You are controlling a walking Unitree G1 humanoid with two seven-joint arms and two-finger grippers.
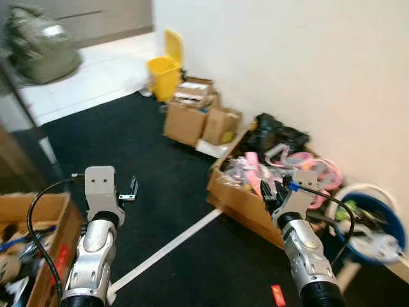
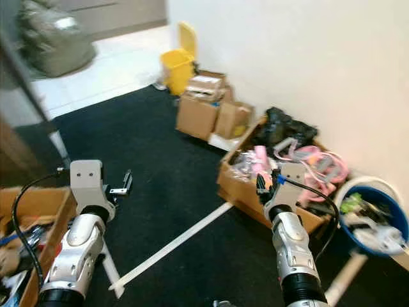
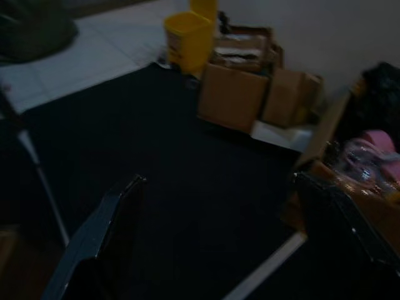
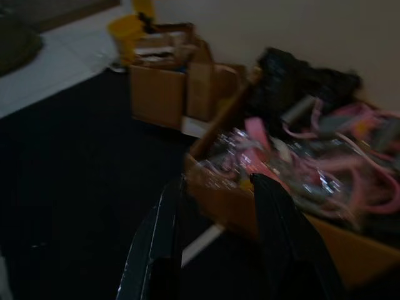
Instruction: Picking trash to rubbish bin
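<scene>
Candidate trash: small flat red scrap of wrapper (image 1: pixel 277 295) on the black carpet, just left of the right forearm; judged light, thin, pliable, best pinched at one raised edge. Yellow plastic rubbish bin with raised lid (image 1: pixel 165 71) stands well apart, by the white wall. Left gripper (image 3: pixel 219 244) empty, fingers spread wide. Right gripper (image 4: pixel 215 240) empty, fingers parted over the long cardboard box (image 1: pixel 238 199) of pink straps and clear plastic. Blue round tub (image 1: pixel 376 231) holds mixed items.
</scene>
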